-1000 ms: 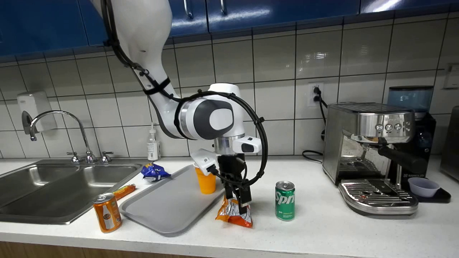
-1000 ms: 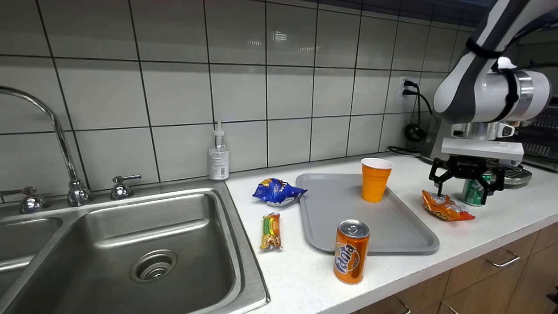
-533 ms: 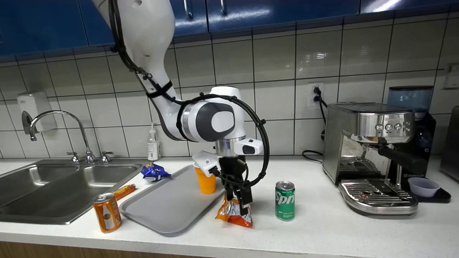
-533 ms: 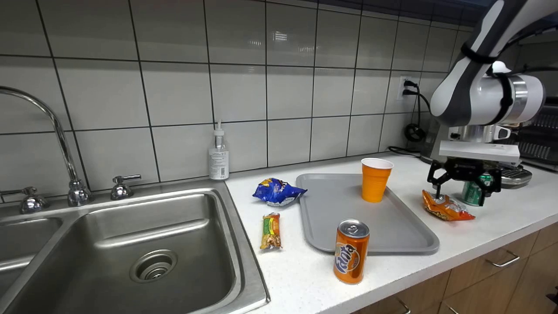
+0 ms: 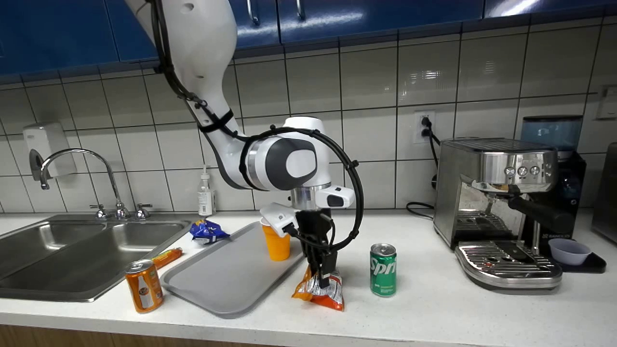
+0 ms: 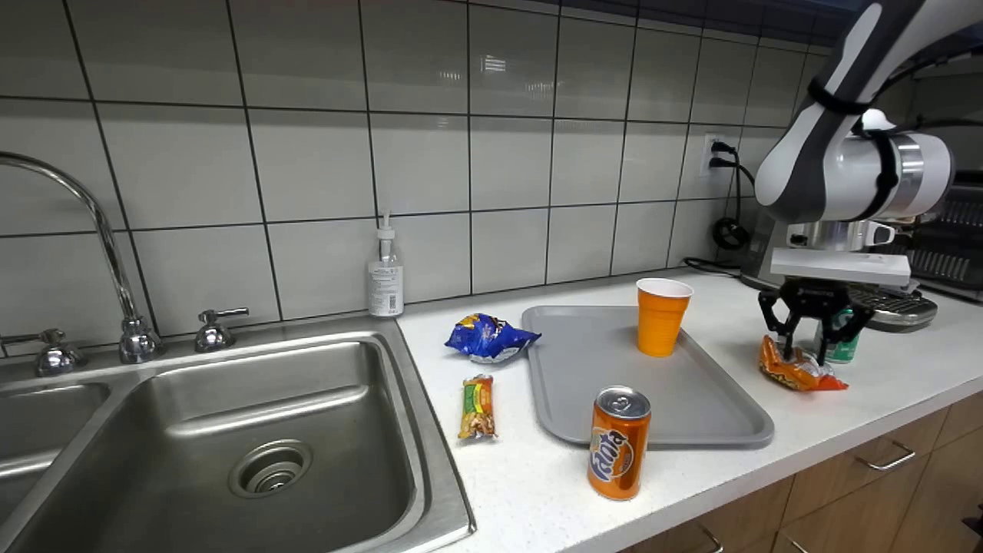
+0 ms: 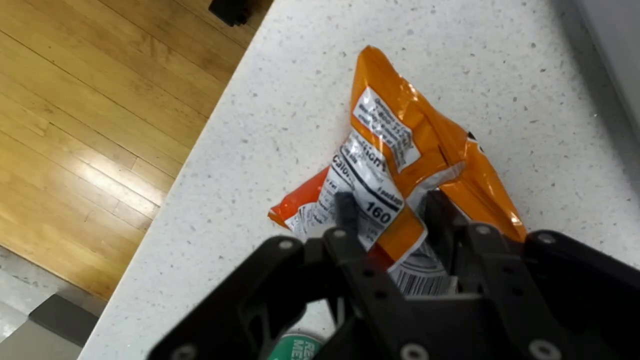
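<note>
Pinching crumpled orange-and-silver foil snack bag [image 7: 392, 175], resting on speckled white tabletop [image 5: 434, 311], with narrow-set black metal claw [image 6: 805, 358]. Squeeze evenly, not hard; keep grip low and level before raising. Avoid nudging upright cylindrical green metal Sprite can [image 5: 383, 271] nearby, or flat grey rectangular tray [image 5: 226, 282] opposite.

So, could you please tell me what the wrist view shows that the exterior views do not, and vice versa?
Only the wrist view: the wooden floor, plus a legible nutrition label and a barcode on the orange snack bag.

Only the exterior views: the sink, the Fanta can, the orange cup, the blue snack bag and the espresso machine.

Both share: the orange snack bag between the jaws, the white countertop and the Sprite can, only partly visible in the wrist view; a grey edge there may be the tray.
</note>
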You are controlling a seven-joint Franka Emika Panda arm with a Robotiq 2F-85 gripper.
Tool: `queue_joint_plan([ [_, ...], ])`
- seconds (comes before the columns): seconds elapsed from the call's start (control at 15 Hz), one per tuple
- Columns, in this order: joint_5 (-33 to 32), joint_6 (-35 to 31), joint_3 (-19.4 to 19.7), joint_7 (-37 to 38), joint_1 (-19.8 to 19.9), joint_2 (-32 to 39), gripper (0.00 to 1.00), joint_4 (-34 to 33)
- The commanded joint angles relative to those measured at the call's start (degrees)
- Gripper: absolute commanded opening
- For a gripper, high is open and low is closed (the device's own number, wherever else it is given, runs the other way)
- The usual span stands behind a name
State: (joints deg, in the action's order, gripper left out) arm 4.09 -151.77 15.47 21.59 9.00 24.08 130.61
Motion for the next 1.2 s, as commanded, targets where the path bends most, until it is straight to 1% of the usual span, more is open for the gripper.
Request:
queue_joint_plan([
  [0.0, -0.61, 2.26, 0.49, -0.65, -0.51, 0.56, 0.1, -1.56],
  [0.07, -0.61, 2.33, 0.48, -0.67, -0.53, 0.54, 0.03, -1.58],
  [0.13, -0.62, 2.33, 0.48, -0.69, -0.55, 0.48, 0.0, -1.59],
  [0.73, -0.98, 2.47, -0.08, -2.94, -1.1, -2.96, 0.0, 0.38],
  [1.13, -2.18, 2.53, -0.4, -4.08, -2.97, -5.48, 0.0, 2.04],
])
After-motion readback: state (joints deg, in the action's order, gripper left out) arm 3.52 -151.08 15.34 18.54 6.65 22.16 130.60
